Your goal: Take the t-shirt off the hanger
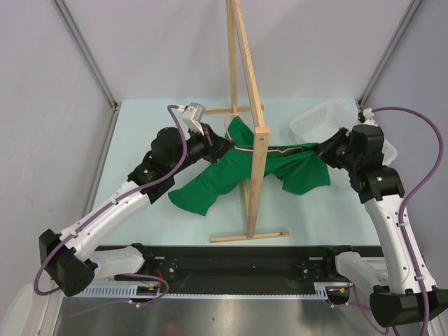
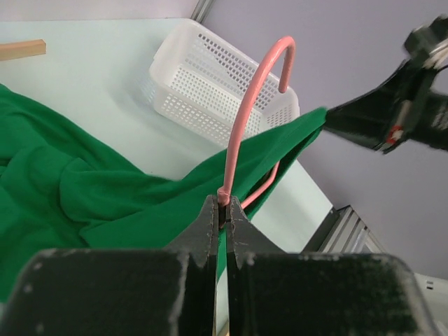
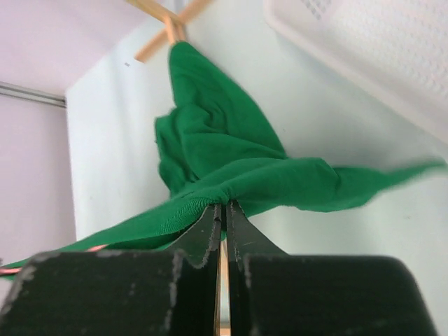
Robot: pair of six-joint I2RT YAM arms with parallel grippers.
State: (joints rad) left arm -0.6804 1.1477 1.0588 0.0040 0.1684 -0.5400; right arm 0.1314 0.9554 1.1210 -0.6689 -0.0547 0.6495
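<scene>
The green t-shirt (image 1: 210,183) hangs stretched between my two grippers, above the table and across the wooden rack's post. The pink wire hanger (image 1: 243,149) is still inside it, and its hook (image 2: 260,91) sticks up out of the cloth. My left gripper (image 1: 222,143) is shut on the hanger's neck (image 2: 224,196), just above the t-shirt (image 2: 84,189). My right gripper (image 1: 323,149) is shut on a bunched fold of the t-shirt (image 3: 224,189) at the far shoulder end. A short piece of pink hanger wire (image 3: 98,247) shows under the cloth.
A tall light wooden rack (image 1: 255,140) stands mid-table, its post crossing in front of the shirt and its foot bar (image 1: 250,236) near the front. A white perforated basket (image 1: 325,119) sits at the back right, close behind my right gripper.
</scene>
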